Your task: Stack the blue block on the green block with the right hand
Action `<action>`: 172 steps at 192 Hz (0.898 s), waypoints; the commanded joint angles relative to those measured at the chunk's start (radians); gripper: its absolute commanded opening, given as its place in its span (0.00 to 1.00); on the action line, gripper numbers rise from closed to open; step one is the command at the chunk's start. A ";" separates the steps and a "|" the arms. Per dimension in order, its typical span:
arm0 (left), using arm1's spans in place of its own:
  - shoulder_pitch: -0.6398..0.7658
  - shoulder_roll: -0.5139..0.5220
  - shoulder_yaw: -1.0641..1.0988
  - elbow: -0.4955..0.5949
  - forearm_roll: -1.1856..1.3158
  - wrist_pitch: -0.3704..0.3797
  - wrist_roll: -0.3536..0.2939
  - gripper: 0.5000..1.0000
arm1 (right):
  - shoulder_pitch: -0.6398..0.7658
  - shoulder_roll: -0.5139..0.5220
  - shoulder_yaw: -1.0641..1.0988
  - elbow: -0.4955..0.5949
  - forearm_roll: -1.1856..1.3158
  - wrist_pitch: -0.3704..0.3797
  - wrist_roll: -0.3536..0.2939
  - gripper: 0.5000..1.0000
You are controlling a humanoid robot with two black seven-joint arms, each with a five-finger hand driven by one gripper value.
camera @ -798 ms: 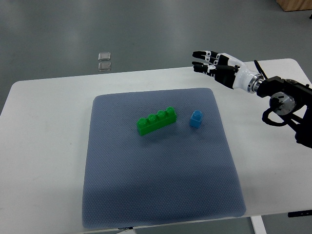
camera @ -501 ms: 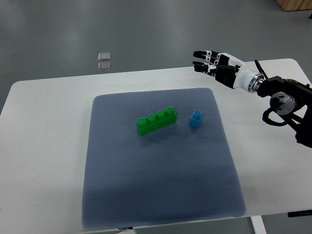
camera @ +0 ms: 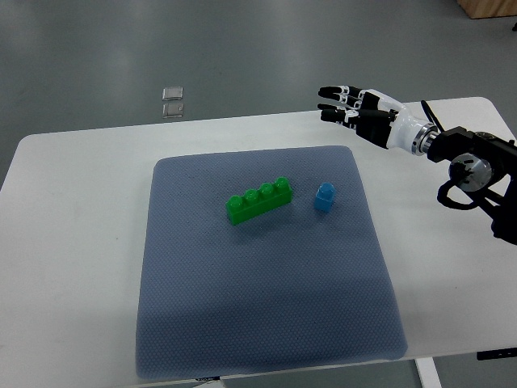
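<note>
Nearest the camera lies the broad lower stretch of the grey-blue mat (camera: pixel 266 315), bare fabric with a fine dotted weave, spread over the white table (camera: pixel 73 267) whose rounded corners show at left and right. Farther up, about the middle of the mat, sits the green block (camera: pixel 259 200), a long brick with four studs on top, lying at a slant so that its right end points away from the camera. Just to its right, near but not touching, stands the blue block (camera: pixel 325 197), a small single-stud piece upright on the mat. Beyond the mat's far right corner, the right hand (camera: pixel 355 111) hovers above the table's back edge, well apart from both blocks; its arm comes in from the right edge with a white wrist (camera: pixel 401 129) and black joint housing (camera: pixel 472 166). The fingers (camera: pixel 333 106) are stretched out and spread toward the left, holding nothing. Past the table, on the grey floor (camera: pixel 242 48), two small pale square tiles (camera: pixel 172 101) lie one just behind the other
</note>
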 commanded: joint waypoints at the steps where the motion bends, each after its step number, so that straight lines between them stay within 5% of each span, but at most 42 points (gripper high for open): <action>1: 0.000 0.000 0.000 -0.002 0.000 0.000 0.000 1.00 | 0.005 -0.011 0.001 0.001 -0.003 0.029 0.000 0.83; 42: 0.000 0.000 0.001 0.000 0.000 0.000 0.000 1.00 | 0.023 -0.028 0.004 -0.005 -0.098 0.049 0.000 0.83; 75: 0.000 0.000 0.001 0.000 0.000 0.000 0.000 1.00 | 0.025 -0.065 0.006 -0.005 -0.172 0.164 0.003 0.83; 95: 0.000 0.000 0.001 0.000 0.000 0.000 0.000 1.00 | 0.031 -0.082 0.009 -0.005 -0.250 0.169 0.020 0.83; 172: 0.000 0.000 0.001 0.000 0.000 0.000 0.000 1.00 | 0.095 -0.112 0.012 0.046 -0.845 0.169 0.270 0.83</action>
